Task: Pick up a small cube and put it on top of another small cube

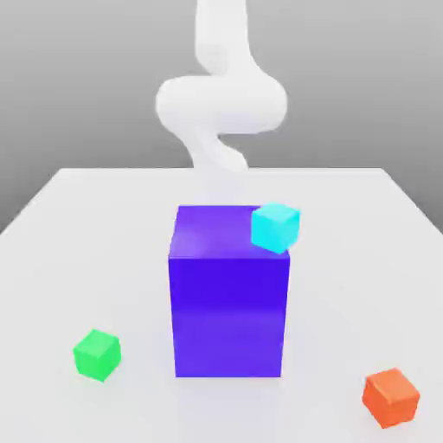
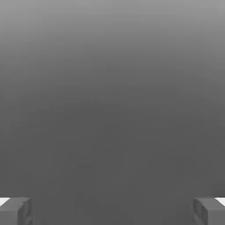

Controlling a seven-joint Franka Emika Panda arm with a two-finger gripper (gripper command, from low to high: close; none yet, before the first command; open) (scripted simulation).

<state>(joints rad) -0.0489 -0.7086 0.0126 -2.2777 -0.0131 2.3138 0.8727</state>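
cyan cube [image 1: 275,227] atop purple block [image 1: 229,303], tool [image 2: 112,211] spread wide

A tall purple block [image 1: 229,294] stands in the middle of the white table [image 1: 69,234] and is the main obstacle. A cyan cube [image 1: 275,227] appears at its upper corner on the exterior view's right; whether it rests on the block or behind it I cannot tell. The green cube [image 1: 96,354] sits well apart, with bare table all around it. The orange cube [image 1: 391,397] is also free on every side. The robot arm [image 1: 221,104] rises behind the block. Between the wide-apart fingertips [image 2: 15,211] nothing stands.
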